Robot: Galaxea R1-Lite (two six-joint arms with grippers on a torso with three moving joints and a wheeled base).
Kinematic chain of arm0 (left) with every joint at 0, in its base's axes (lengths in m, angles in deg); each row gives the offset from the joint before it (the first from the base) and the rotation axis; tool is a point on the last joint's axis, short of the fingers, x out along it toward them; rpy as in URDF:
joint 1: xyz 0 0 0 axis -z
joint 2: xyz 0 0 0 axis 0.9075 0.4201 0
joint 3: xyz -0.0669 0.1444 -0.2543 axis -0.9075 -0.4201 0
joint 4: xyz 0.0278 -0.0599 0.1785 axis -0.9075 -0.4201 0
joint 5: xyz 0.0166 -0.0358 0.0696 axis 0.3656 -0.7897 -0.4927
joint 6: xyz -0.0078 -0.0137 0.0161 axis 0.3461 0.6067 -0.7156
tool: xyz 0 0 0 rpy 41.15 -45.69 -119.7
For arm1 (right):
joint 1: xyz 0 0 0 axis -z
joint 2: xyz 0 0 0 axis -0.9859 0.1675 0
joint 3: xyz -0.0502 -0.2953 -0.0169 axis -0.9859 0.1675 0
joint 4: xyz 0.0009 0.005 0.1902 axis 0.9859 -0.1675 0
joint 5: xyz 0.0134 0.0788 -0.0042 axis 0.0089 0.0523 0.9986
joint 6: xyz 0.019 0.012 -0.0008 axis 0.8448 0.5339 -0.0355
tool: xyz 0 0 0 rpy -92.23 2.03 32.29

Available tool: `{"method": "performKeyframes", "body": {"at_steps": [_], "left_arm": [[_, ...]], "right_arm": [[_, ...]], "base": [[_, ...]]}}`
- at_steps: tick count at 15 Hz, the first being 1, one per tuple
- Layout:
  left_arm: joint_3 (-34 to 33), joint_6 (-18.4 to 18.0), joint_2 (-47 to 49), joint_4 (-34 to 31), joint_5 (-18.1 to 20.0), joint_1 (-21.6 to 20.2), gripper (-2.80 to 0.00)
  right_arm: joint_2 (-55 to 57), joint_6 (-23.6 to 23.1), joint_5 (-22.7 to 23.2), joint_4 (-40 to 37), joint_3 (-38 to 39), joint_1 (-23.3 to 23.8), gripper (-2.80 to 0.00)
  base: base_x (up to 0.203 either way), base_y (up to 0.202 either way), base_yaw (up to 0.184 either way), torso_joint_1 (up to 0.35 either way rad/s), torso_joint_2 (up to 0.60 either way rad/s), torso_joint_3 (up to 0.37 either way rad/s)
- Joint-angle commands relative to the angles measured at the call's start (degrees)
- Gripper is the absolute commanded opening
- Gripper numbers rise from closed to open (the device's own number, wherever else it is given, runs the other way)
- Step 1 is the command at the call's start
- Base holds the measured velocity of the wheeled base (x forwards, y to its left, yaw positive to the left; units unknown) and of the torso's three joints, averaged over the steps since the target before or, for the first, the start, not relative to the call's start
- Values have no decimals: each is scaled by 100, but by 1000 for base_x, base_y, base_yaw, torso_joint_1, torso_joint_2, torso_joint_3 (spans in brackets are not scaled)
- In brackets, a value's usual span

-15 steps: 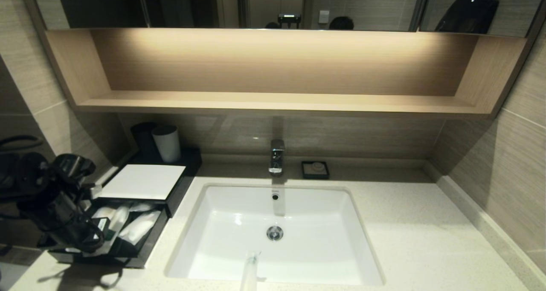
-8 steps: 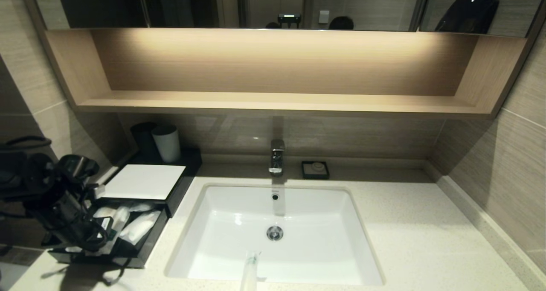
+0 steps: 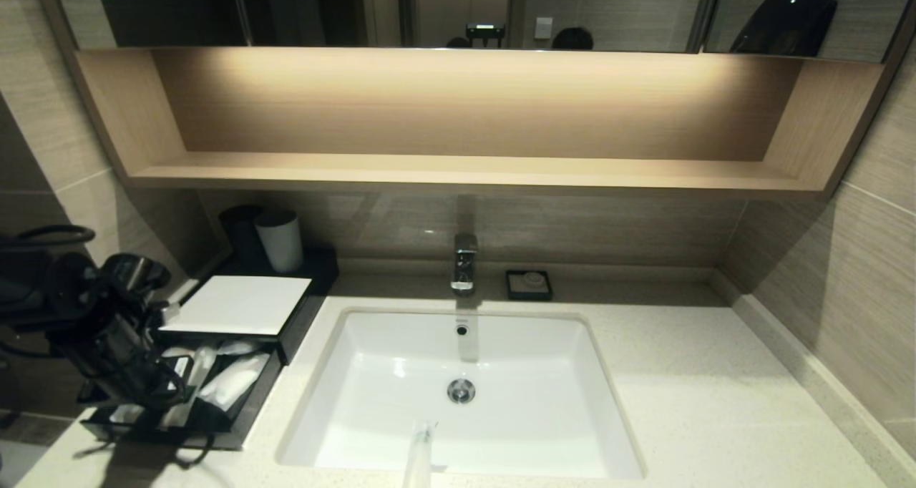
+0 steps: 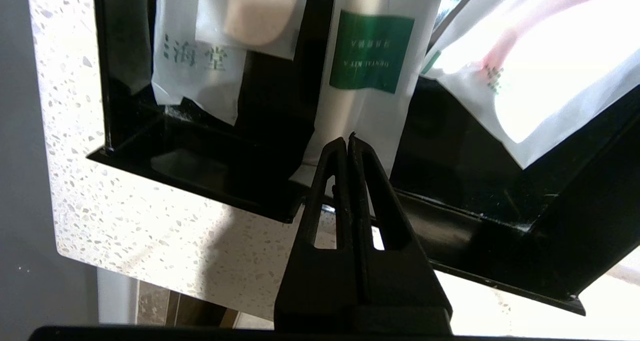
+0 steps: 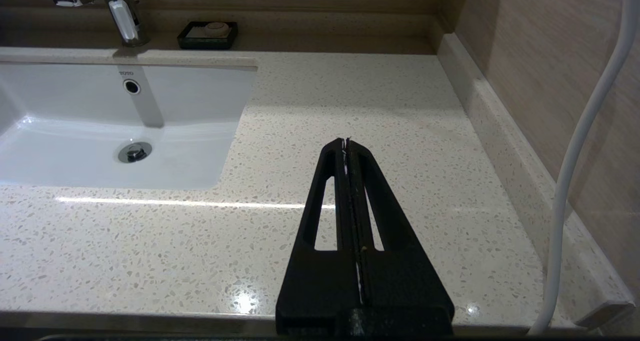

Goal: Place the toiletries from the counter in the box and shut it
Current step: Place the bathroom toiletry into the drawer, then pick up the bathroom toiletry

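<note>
Nearest, at the front rim of the sink (image 3: 608, 431), a second slim wrapped packet (image 3: 419, 454) is seen left on the bench (image 3: 715, 402), so the filling is judged unfinished. The left hand (image 4: 348, 140), pressed together and holding nothing, is set at the near end of the green-labelled dental kit, already laid among sachets inside the pulled-out drawer (image 4: 200, 178) of the black box (image 3: 297, 323), apparently to press it down. The right hand (image 5: 347, 142), likewise pressed together, is parked over the bare bench beside the sink.
</note>
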Motion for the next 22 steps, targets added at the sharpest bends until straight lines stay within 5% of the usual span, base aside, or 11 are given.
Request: {"method": "performKeyframes", "body": {"at_steps": [1, 7, 11, 16, 22], "left_arm": [[60, 46, -119, -14, 1, -2, -280], [180, 111, -1143, -23, 244, 236, -280], [286, 207, -1539, -47, 792, 1134, -280], [566, 458, -1322, -30, 1423, 2112, -280], [902, 654, -474, -56, 1504, 2673, -280]], "right_arm": [[0, -2, -1, 0, 1, 0, -280], [-9, -2, -1, 0, 1, 0, -280], [0, -2, -1, 0, 1, 0, -280], [-9, -2, -1, 0, 1, 0, -280], [-7, -2, -1, 0, 1, 0, -280]], "base": [[0, 0, 0, 0, 0, 0], [0, 0, 0, 0, 0, 0], [0, 0, 0, 0, 0, 0], [0, 0, 0, 0, 0, 0], [0, 0, 0, 0, 0, 0]]}}
